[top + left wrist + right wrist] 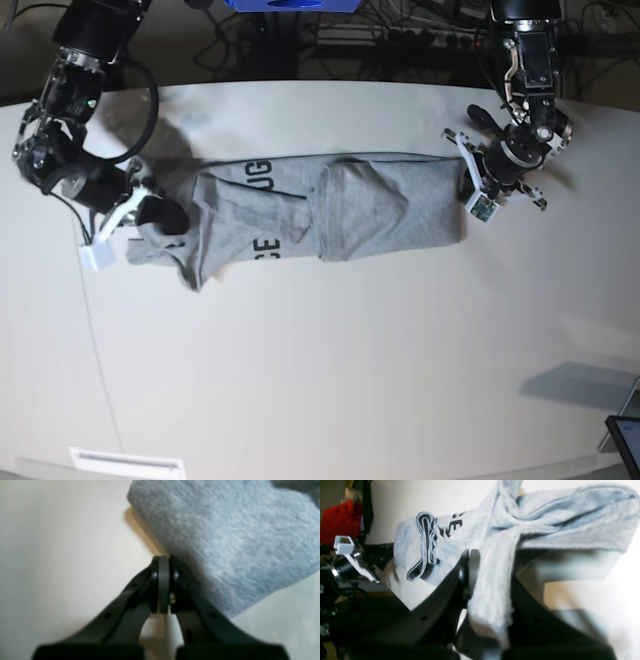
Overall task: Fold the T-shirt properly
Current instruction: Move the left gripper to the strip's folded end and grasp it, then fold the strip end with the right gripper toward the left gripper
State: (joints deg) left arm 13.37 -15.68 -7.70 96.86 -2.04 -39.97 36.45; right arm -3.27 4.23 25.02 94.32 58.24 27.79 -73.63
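Where it lies rumpled, the grey T-shirt [330, 215] shows black lettering.

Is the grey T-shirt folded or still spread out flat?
Partly folded: the heather-grey cotton T-shirt forms a long band on the white table, one end doubled over, the other rumpled.

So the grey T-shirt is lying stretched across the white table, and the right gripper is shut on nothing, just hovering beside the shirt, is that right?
Not quite. The heather-grey cotton T-shirt does lie stretched across the white table, but the right gripper is not empty: the right wrist view shows a bunched strip of the shirt's fabric pinched between its jaws.
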